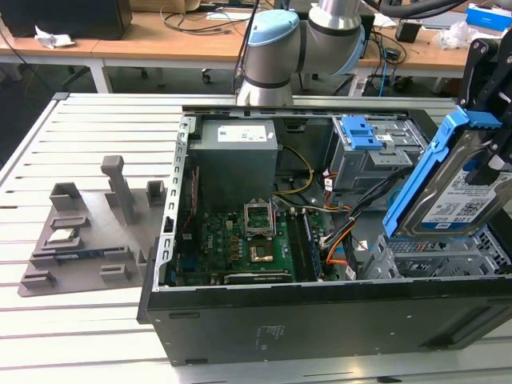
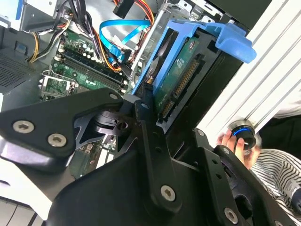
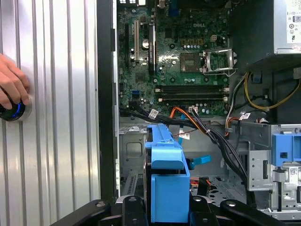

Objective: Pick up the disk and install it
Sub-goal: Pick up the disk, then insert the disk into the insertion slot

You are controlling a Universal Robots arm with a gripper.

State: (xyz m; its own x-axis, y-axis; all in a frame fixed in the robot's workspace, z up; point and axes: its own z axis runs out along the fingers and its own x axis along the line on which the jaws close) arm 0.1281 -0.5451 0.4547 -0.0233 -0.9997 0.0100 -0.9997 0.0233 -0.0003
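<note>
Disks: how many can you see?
1. The disk is held tilted in the gripper over the open case, at the exterior view's right. More may hide inside the cage.

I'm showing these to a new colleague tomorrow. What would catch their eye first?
Most striking is the disk in its bright blue frame, held tilted by the gripper over the open computer case, at the exterior view's right. Next comes the green circuit board lying bare inside the case. In the first wrist view, a person's hand rests on a blue-lit button on the ribbed table beside the case.
</note>
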